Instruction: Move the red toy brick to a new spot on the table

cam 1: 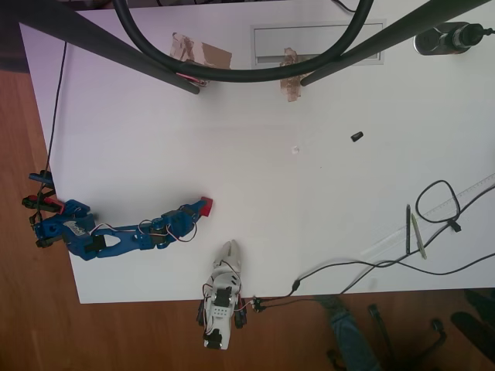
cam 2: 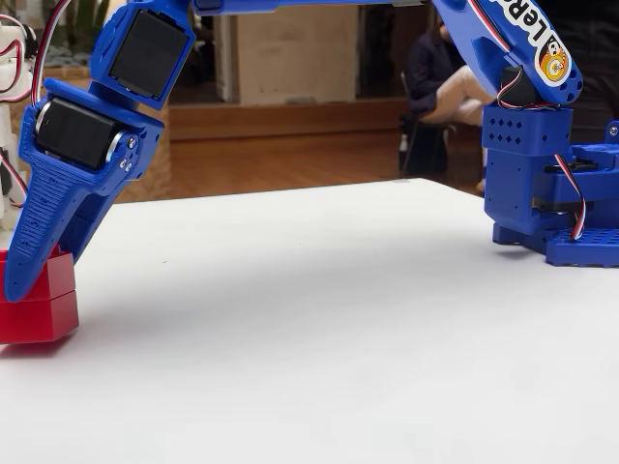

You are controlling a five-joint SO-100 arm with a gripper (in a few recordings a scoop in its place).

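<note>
Bright, even daylight is seen in both views. The table is nearly washed out overhead; soft shadows are cast. The fixed view's background is blurred.

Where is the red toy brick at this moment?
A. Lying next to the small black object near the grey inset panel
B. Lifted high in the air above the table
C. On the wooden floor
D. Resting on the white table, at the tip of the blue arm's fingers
D: in the fixed view the red toy brick sits on the table with the blue fingers down against it; the overhead view shows it at the gripper tip.
</note>
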